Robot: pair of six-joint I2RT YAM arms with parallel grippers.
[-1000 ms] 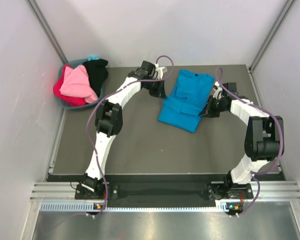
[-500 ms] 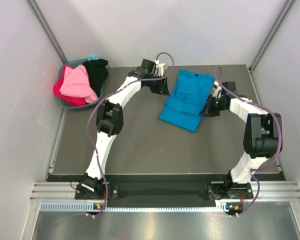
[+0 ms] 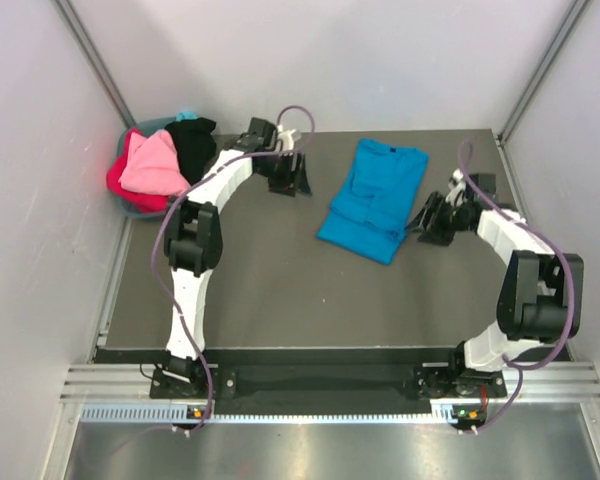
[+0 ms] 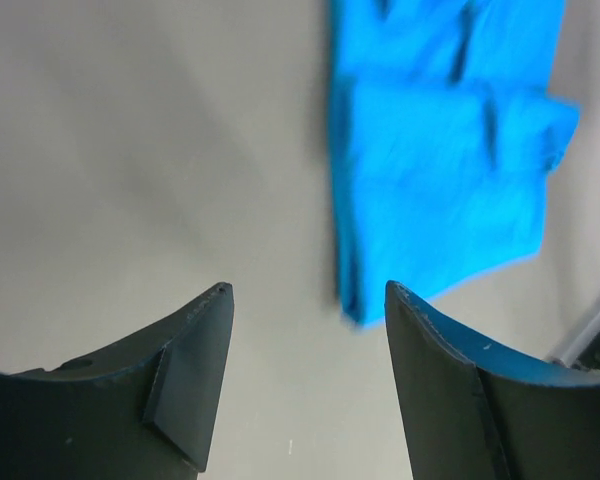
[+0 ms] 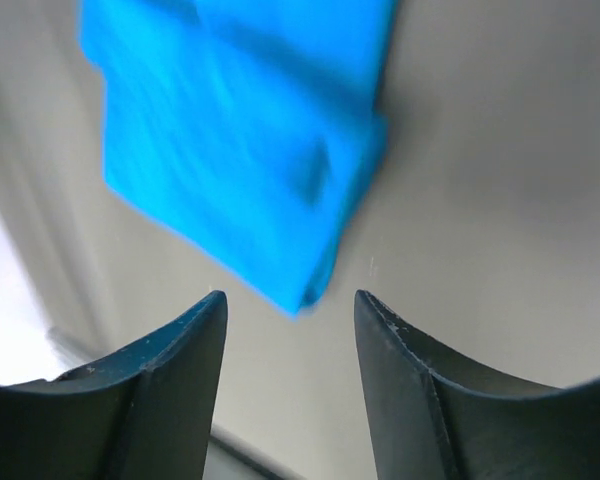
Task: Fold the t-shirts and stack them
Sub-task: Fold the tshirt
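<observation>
I see one blue t-shirt [image 3: 372, 200] lying folded on the table [image 3: 260, 290], right of centre. Its long axis runs from the collar at the far right down to the near left. Three more are heaped in the basket [image 3: 150, 126] at the far-left corner: one pink t-shirt [image 3: 155, 165], one red t-shirt [image 3: 130, 190] and one black t-shirt [image 3: 192, 143]. My left gripper [image 3: 288, 178] hangs left of the blue one, apart from it, fingers spread wide with only bare table between them. My right gripper [image 3: 430, 220] sits just beside the shirt's right edge, fingers parted and pinching nothing.
</observation>
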